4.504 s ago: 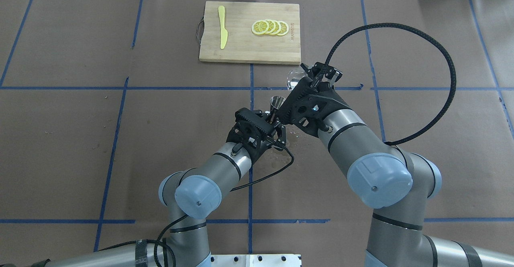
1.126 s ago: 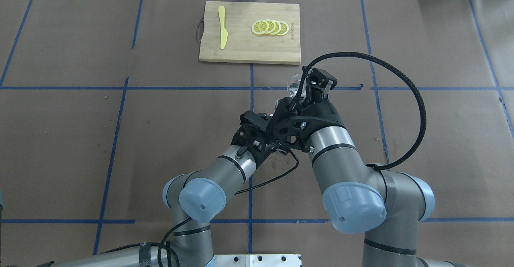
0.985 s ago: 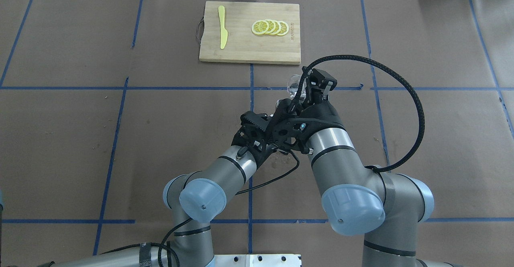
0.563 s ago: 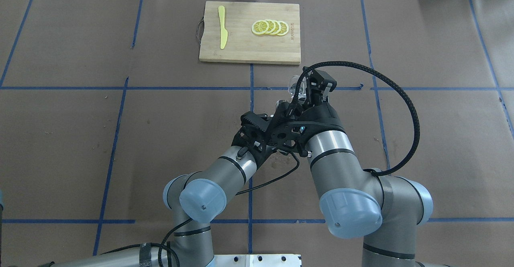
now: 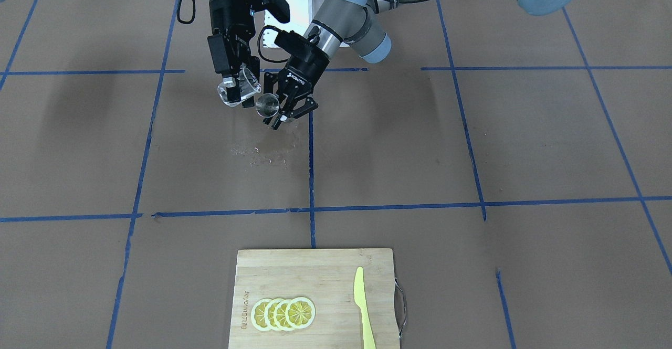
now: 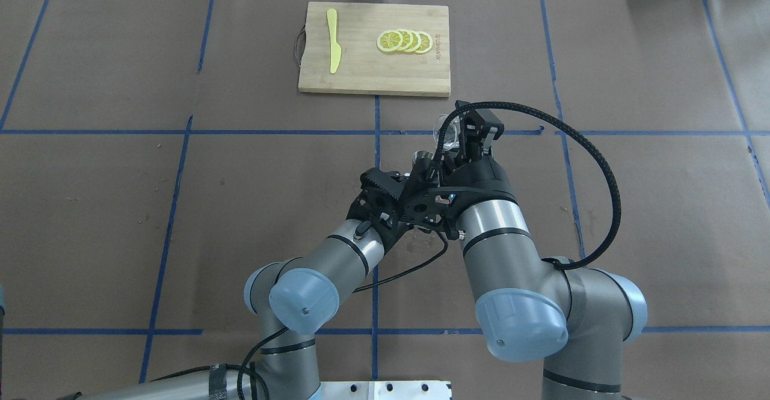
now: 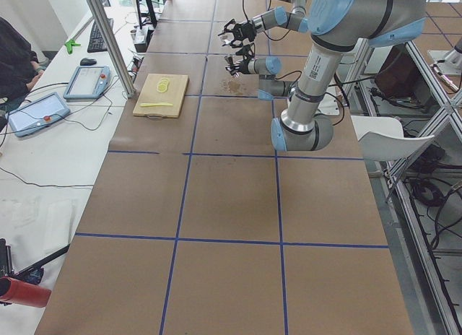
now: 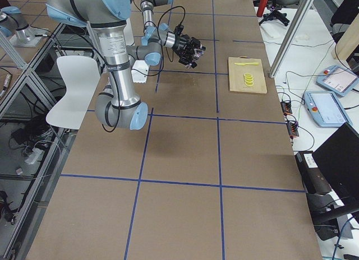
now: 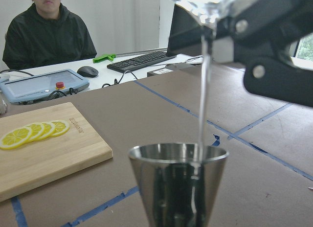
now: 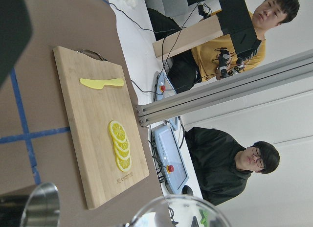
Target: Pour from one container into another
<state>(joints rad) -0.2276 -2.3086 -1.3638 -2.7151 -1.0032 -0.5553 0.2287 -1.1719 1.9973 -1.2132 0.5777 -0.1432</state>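
- The right tool [image 5: 236, 84] is clamped tight on a clear glass [image 5: 239, 91]. It's tipped on purpose so the lip is the low point, and a thin stream [image 9: 203, 100] is running off it.
- The left tool [image 5: 279, 110] is closed round a steel cup [image 5: 267, 105], parked right under that lip as the catcher. On the left wrist view the stream lands just inside the rim.
- Both are held up off the bench [image 5: 472, 144], around the middle. From overhead the glass sits at about 1 o'clock of the cup, very close. Can't tell if they touch.
- Steel cup: long axis leaned toward the cutting board, mouth up and forward, which makes sense for the receiver.
- Glass: axis leaned well over, mouth aimed at roughly 4 o'clock in the front-facing view, straight at the cup.
- Wet specks [image 5: 262, 155] sit on the bench at 6 o'clock of the cup, so I'd guess some missed.
- The cutting board [image 6: 373, 75] with lemon slices [image 6: 404, 41] is off at 12 o'clock from overhead, well apart.
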